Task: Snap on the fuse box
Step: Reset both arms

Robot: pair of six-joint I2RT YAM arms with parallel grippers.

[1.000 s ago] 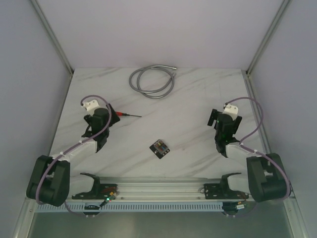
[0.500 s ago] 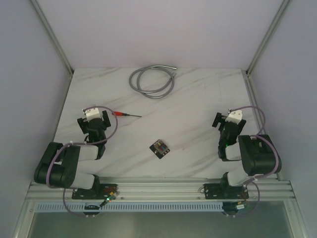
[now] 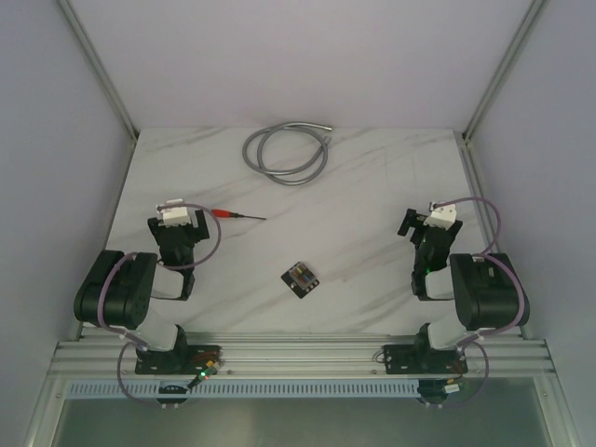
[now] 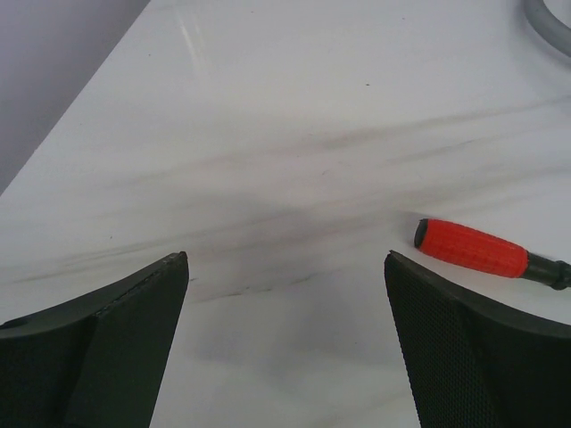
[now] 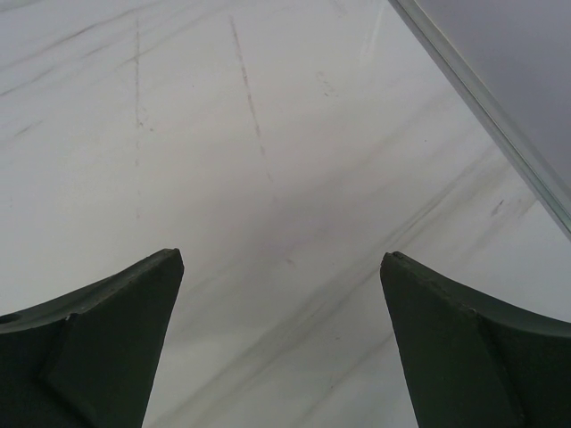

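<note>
Both the left gripper (image 4: 285,267) and the right gripper (image 5: 281,263) hang empty with jaws apart, tucked near their bases. The fuse box (image 3: 300,278) lies between them, near-centre, well apart from both. The approach seems unstarted; next, one arm must reach inward to it.

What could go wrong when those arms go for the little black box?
1. The fuse box lies loose and skewed on the smooth marble table, apart from both open jaws; a push could slide it rather than snap it.
2. The red-handled screwdriver lies just beside the left jaws, so that arm might knock it when it swings toward the box.
</note>
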